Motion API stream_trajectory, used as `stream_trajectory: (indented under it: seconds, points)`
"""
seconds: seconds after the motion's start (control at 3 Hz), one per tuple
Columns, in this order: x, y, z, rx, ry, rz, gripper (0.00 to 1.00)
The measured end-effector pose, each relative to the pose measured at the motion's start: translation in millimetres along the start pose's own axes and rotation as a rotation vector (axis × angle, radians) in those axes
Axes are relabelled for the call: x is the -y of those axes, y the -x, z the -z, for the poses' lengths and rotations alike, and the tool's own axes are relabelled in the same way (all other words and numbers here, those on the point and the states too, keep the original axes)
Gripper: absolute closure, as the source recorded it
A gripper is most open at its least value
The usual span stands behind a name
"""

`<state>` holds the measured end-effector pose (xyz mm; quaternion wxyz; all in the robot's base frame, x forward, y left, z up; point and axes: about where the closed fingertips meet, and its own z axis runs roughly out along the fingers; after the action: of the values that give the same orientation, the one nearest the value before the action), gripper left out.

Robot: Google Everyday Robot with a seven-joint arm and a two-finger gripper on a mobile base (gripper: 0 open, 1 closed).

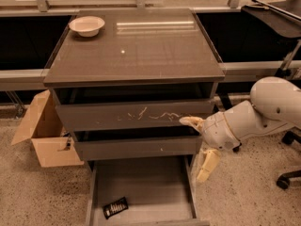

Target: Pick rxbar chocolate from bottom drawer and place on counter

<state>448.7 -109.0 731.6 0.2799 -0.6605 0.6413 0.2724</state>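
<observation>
Farthest to the left of my gripper, on the speckled floor, an open cardboard box stands beside the cabinet. Above it and well up to my left, a pale bowl sits on the back left corner of the counter, whose glossy grey-brown top lies above my hand.

Below my hand and to its left, the bottom drawer stands pulled out, its grey floor in plain view. The rxbar chocolate lies flat on that floor near the front left corner, tilted a little, well apart from my fingers and untouched by them.

Level with my hand and to its left are the 2 upper drawers: the scratched drawer on top and the middle drawer under it, both pushed in.

My gripper hangs at the cabinet's right front corner, above the open drawer's right wall. My 2 fingers are spread wide and hold nothing: the upper finger lies against the right end of the scratched drawer front, and the lower finger points down just beside the bottom drawer's right side.

To the right of my hand, my white arm reaches back, and a chair caster rests on the floor below it.
</observation>
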Motion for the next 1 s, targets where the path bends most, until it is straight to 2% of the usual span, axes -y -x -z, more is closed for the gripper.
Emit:
stream_trajectory:
  seconds: [0.33, 0.67, 1.0]
  points:
    - [5.4, -19.9, -53.7, 0.102, 0.078, -0.014, 0.0]
    - [5.4, -19.9, -53.7, 0.102, 0.078, -0.014, 0.0]
    - [7.5, -36.9, -91.0, 0.085, 0.147, 0.031, 0.0]
